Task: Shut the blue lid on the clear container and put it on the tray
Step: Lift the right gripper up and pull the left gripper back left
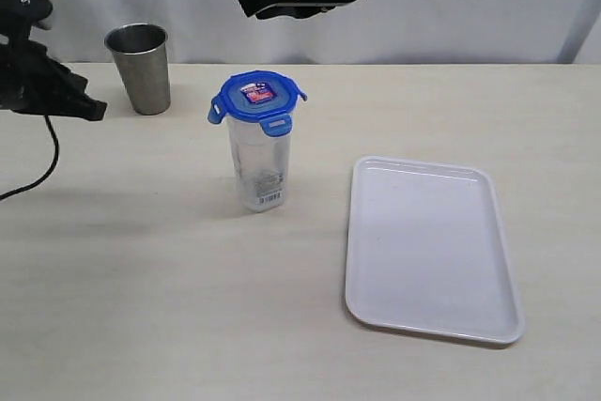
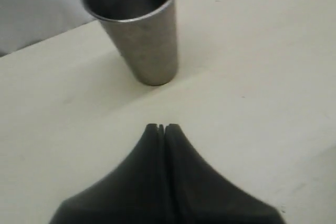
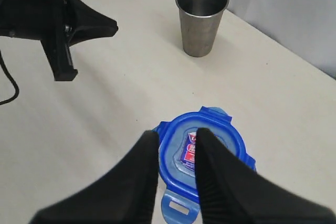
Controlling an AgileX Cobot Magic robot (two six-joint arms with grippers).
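Note:
The clear container (image 1: 260, 161) stands upright in the middle of the table, with the blue lid (image 1: 256, 96) resting on top and its flaps sticking outward. My right gripper (image 3: 177, 135) hovers open above the blue lid (image 3: 230, 129), nothing between its fingers; in the exterior view the right gripper (image 1: 249, 2) hangs well above the container. The white tray (image 1: 427, 246) lies to the container's right with nothing on it. My left gripper (image 2: 161, 127) is shut on nothing; in the exterior view the left gripper (image 1: 89, 110) is moving at the far left, well above the table.
A steel cup (image 1: 141, 68) stands at the back left, between the left gripper and the container, right ahead of the left fingertips as the steel cup (image 2: 137, 24) shows in the left wrist view. A black cable (image 1: 38, 176) hangs from the left arm at the left edge.

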